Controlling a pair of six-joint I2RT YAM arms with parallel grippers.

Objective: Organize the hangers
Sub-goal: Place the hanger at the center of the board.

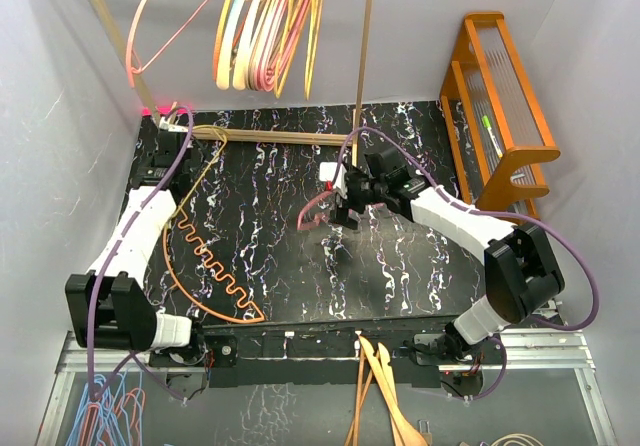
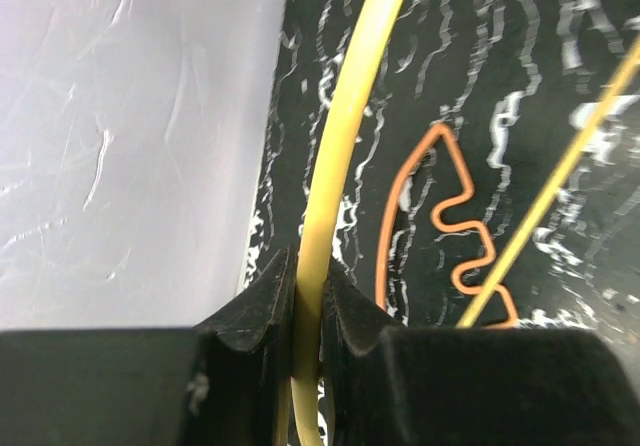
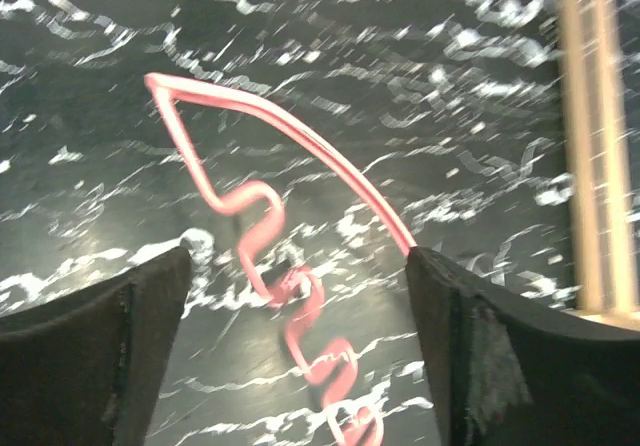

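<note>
Three hangers are showing down on the tabletop [image 1: 420, 266], one of each colour. One orange hanger [image 1: 213, 266] with a wavy notched bar is lying flat at 8 o'clock, and one yellow hanger [image 1: 203, 174] is slanting at 10 o'clock. One pink hanger [image 1: 316, 212] with a wavy bar is sitting just off centre toward 1 o'clock. The left tool [image 2: 308, 266] is reaching to the far left corner and is clamped tight on the yellow hanger's thin wire [image 2: 345, 136], with the orange one just beside it. The right tool [image 3: 300, 261] is hovering over the pink hanger [image 3: 262, 116] with its jaws standing wide apart. I cannot tell whether either pad is touching it. Up at 12 o'clock one packed bunch of hangers [image 1: 262, 31] in yellow, orange, tan and pink is hanging, too tight to count. One lone pink hanger [image 1: 165, 26] is dangling at 11 o'clock. The tabletop is showing black with white marbled streaks, and pale walls [image 1: 60, 116] are closing it in. One orange rack [image 1: 505, 106] is leaning at 2 o'clock. Light wooden hangers [image 1: 382, 386] are lying at 6 o'clock, and blue and pink wire hangers [image 1: 112, 413] at 7 o'clock.
</note>
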